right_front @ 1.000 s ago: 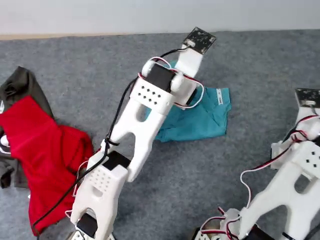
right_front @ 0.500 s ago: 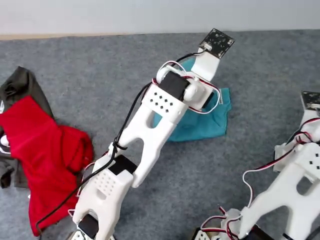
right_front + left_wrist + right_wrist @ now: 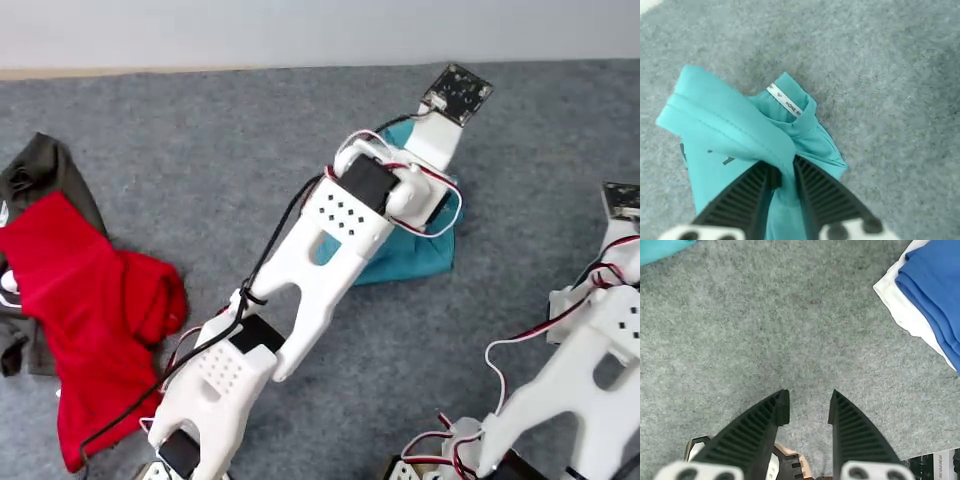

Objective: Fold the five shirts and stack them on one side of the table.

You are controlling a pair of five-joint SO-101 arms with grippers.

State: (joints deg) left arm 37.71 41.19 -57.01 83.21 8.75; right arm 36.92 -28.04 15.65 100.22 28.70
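Observation:
A teal shirt (image 3: 405,252) lies partly folded on the grey table, mostly under the left arm in the high view. My left gripper (image 3: 785,167) is shut on a fold of the teal shirt (image 3: 735,135), lifting that edge; its collar label faces up. A red shirt (image 3: 90,300) lies crumpled at the left, on top of a dark shirt (image 3: 35,170). My right gripper (image 3: 807,410) hovers open over bare carpet, nothing between its fingers. A blue shirt (image 3: 935,295) rests folded on a white shirt (image 3: 902,310) beside it.
The grey carpet table surface (image 3: 200,140) has free room at the back and centre. The right arm (image 3: 590,350) stands at the right edge in the high view. A pale wall strip (image 3: 300,30) borders the back.
The left arm has swung to the right across the table, carrying the gripped edge of the teal shirt over the rest of it. The right arm barely moved.

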